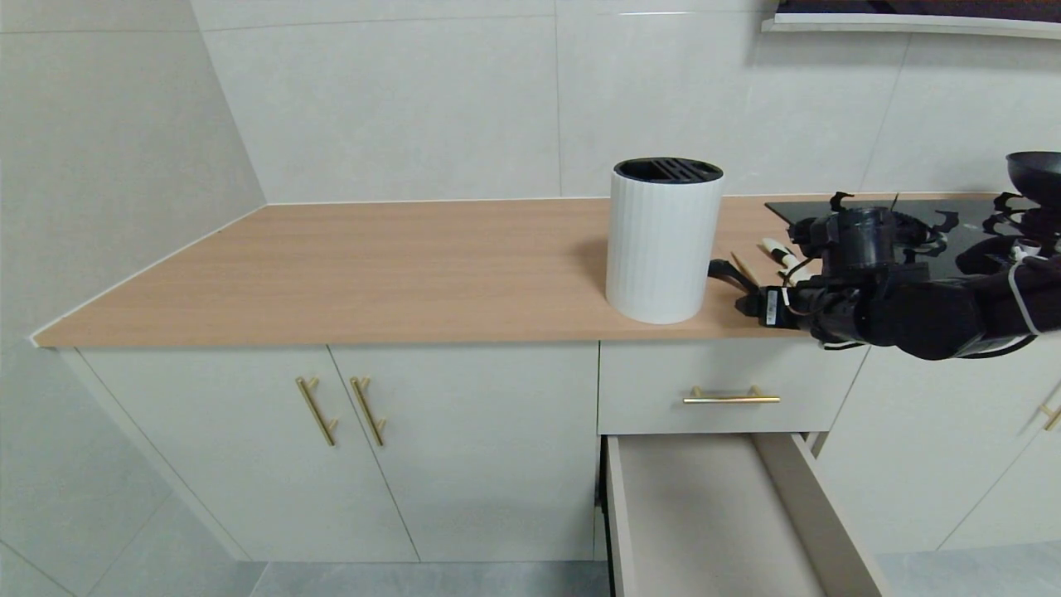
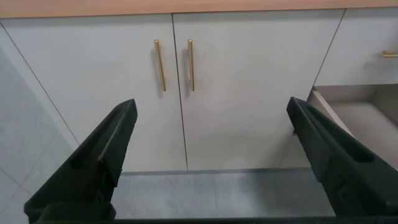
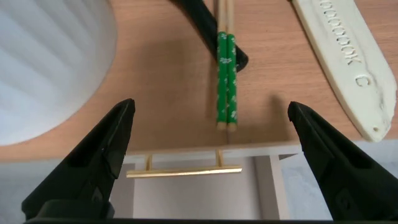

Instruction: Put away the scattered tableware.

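A white ribbed utensil holder [image 1: 661, 249] with a black slotted top stands on the wooden counter [image 1: 398, 265]. Just right of it, near the counter's front edge, lie a pair of chopsticks [image 3: 225, 81] with green ends, a black utensil handle [image 3: 208, 31] and a white flat utensil [image 3: 345, 68]. In the head view the chopsticks [image 1: 743, 267] and the white utensil [image 1: 779, 253] show beside the holder. My right gripper [image 3: 210, 111] hovers open over the chopsticks' near ends; it sits at the counter edge [image 1: 748, 300]. My left gripper [image 2: 210, 106] is open and holds nothing, low in front of the cabinet doors.
Below the counter a drawer [image 1: 704, 514] stands pulled out, under a shut drawer with a gold handle [image 1: 731, 399]. Two cabinet doors with gold handles [image 2: 174, 65] are shut. A black cooktop [image 1: 920, 217] with a dark pot [image 1: 1036, 174] lies at the right.
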Available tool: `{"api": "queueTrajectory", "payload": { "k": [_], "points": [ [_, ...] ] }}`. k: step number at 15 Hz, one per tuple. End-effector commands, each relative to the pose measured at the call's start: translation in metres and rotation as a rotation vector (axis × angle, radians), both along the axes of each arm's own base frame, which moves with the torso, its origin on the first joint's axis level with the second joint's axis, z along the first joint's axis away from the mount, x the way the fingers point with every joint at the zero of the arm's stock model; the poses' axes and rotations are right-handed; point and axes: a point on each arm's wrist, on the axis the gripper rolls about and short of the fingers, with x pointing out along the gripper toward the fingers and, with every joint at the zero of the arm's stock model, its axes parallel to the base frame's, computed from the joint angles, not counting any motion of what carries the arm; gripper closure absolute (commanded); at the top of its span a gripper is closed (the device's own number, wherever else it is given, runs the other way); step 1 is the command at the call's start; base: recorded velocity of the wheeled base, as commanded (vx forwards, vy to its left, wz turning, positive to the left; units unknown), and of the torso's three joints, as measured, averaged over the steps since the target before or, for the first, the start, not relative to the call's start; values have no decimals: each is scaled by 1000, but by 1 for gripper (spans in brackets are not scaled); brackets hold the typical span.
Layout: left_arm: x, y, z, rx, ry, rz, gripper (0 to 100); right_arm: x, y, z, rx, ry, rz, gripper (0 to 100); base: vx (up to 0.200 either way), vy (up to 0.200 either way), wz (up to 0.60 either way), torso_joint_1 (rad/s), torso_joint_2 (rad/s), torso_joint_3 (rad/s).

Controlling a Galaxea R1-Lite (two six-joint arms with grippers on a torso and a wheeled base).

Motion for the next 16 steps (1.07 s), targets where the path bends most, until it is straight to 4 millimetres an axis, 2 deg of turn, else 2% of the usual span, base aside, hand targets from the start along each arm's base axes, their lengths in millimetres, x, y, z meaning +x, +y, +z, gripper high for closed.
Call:
{"api": "queueTrajectory", "payload": {
  "k": [1, 5, 6, 16],
  "points": [
    [0, 0, 0, 0, 0, -1, 0, 3, -1, -2, 2, 1, -4, 0, 0, 0, 0, 0, 0, 0],
    [0, 0, 0, 0, 0, -1, 0, 5, -1, -6, 0, 9, -8, 0, 0, 0, 0, 0, 0, 0],
    [0, 0, 0, 0, 0, -1, 0, 5, -1, -6, 0, 9, -8, 100, 0, 0, 0, 0, 0, 0],
    [0, 0, 0, 0, 0, 1, 0, 2, -2, -1, 5, 0, -9, 100, 0, 0, 0, 0, 0, 0]
  ]
}}
